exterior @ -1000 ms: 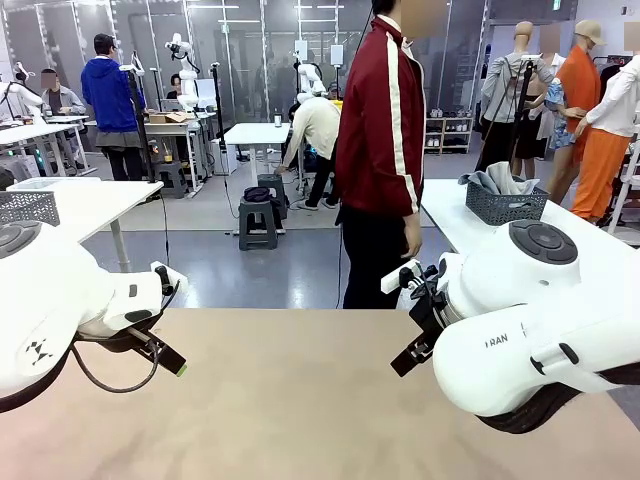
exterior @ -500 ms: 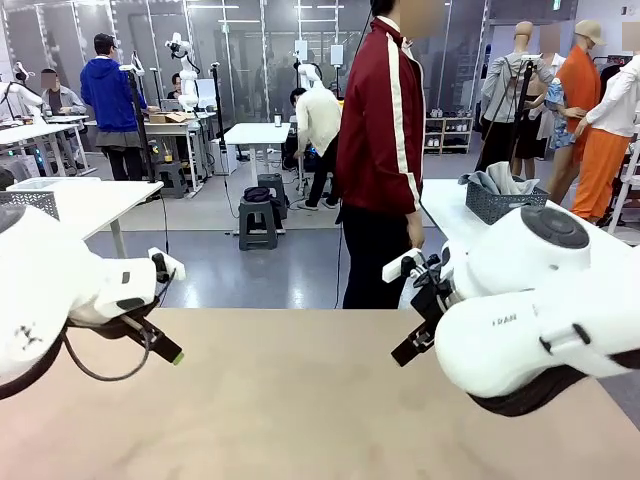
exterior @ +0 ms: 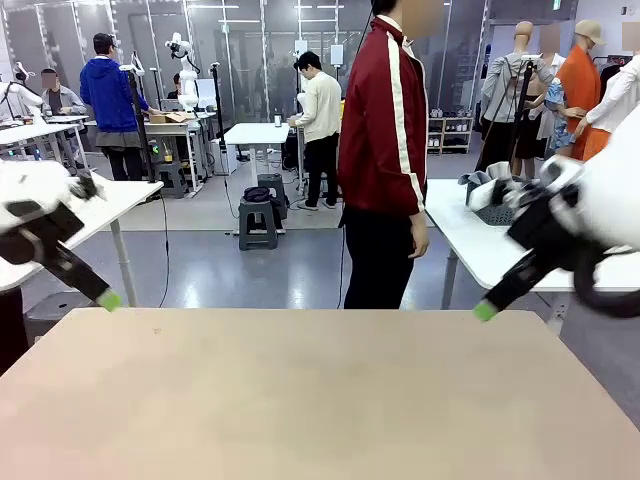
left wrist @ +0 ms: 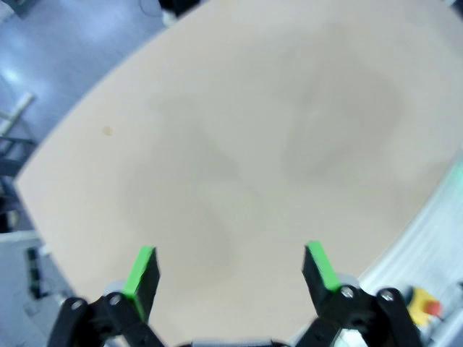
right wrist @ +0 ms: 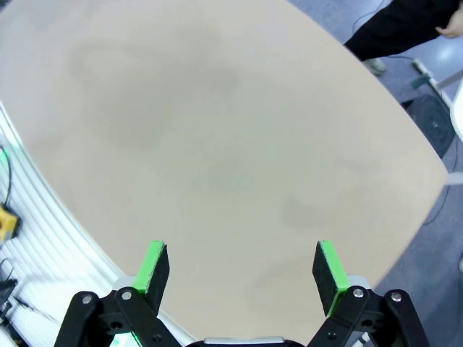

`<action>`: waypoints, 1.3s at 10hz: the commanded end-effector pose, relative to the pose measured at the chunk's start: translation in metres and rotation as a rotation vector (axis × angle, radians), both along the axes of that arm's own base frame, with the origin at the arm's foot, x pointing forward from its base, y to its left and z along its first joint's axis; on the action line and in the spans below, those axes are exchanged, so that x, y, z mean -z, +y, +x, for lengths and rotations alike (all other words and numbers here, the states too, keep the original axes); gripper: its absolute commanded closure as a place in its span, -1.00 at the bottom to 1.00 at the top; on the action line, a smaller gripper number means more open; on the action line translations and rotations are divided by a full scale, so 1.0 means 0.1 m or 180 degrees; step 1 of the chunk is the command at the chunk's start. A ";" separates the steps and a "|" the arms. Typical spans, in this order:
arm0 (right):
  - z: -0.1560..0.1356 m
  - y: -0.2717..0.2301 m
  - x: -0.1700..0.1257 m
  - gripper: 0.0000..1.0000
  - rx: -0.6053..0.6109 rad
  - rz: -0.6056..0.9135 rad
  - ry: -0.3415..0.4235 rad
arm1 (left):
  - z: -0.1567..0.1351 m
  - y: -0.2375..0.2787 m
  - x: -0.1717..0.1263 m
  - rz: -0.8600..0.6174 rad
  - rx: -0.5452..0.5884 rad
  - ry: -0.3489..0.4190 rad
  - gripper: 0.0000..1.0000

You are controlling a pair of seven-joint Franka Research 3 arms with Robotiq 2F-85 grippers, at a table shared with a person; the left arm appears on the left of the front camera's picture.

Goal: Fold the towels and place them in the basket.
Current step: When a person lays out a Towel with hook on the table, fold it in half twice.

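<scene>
The tan table (exterior: 300, 400) lies bare in front of me. My left gripper (exterior: 102, 293) hangs above its far left corner, open, with nothing between its green pads (left wrist: 141, 278). Above the far right corner is my right gripper (exterior: 487, 309), open and holding nothing, its fingers (right wrist: 329, 271) spread wide over the bare tabletop (right wrist: 217, 144). The dark mesh basket (exterior: 490, 213) stands on a white table at the back right, partly hidden behind my right arm. Light grey cloth (exterior: 482, 186), seemingly the towels, is heaped in it.
A person in a red jacket (exterior: 385, 150) stands at the far side of my table, one hand (exterior: 418, 240) hanging down near the white side table (exterior: 455, 225). Another white table (exterior: 110, 195) stands at the back left.
Both arms have lifted and swung outwards, the left one to the left edge and the right one to the right edge. Both grippers stayed open. The person has hardly moved.
</scene>
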State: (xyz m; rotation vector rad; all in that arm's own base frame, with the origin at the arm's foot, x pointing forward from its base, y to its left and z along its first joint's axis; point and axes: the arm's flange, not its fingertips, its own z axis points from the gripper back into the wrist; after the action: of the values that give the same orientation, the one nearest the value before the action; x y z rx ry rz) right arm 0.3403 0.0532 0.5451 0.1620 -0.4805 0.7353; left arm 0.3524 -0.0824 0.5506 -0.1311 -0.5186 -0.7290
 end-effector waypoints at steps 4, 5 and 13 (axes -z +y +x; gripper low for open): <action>-0.60 -0.11 -0.82 -1.00 0.0198 -0.0038 -0.0011 | -0.47 0.38 -0.50 -0.0355 0.0108 0.0053 -1.00; -0.62 -0.10 -0.82 -1.00 0.0180 -0.0019 -0.0007 | -0.51 0.40 -0.53 -0.0362 0.0139 0.0070 -1.00; -0.54 -0.06 -0.73 -1.00 0.0108 -0.0006 0.0042 | -0.56 0.35 -0.62 -0.0283 0.0059 0.0103 -1.00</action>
State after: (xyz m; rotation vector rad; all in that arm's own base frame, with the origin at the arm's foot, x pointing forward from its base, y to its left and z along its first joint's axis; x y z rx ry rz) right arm 0.2903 0.0481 0.6147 0.1594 -0.4798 0.6997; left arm 0.2945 -0.0477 0.6133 -0.2153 -0.5159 -0.7138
